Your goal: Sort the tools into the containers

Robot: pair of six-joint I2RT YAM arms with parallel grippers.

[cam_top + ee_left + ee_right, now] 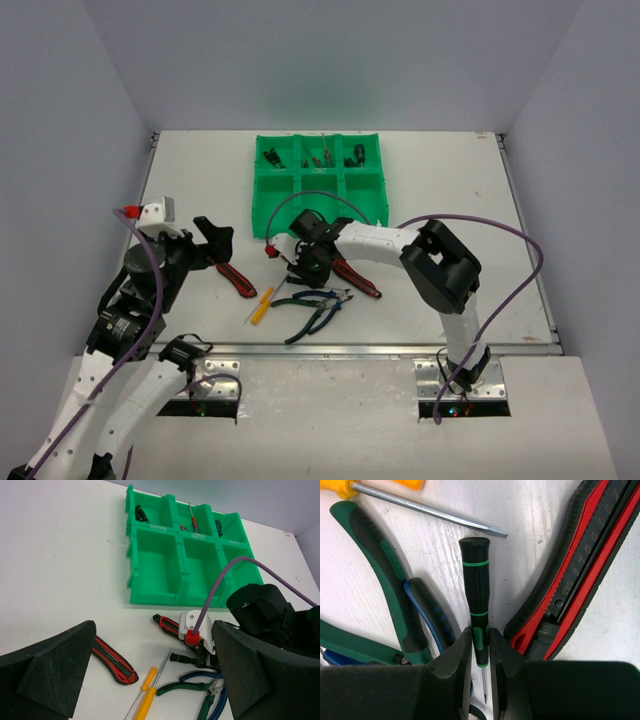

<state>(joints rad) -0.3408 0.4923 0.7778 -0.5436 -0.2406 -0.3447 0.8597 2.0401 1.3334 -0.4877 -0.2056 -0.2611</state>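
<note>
Your bright green six-compartment plastic tray (259,200) is sitting far-centre on the table (450,200). Your left gripper (153,630) is hovering, fingers spread wide, near one red-and-black utility knife (112,660); your right gripper (480,647) is pinching the slim green-and-black precision screwdriver (475,590), lying on the table between green-handled pliers (395,595) and a second red-and-black knife (570,580).

White table (450,200) w/ metal rail (330,349) along near edge; plain grey walls (330,60) on 3 sides.
</note>
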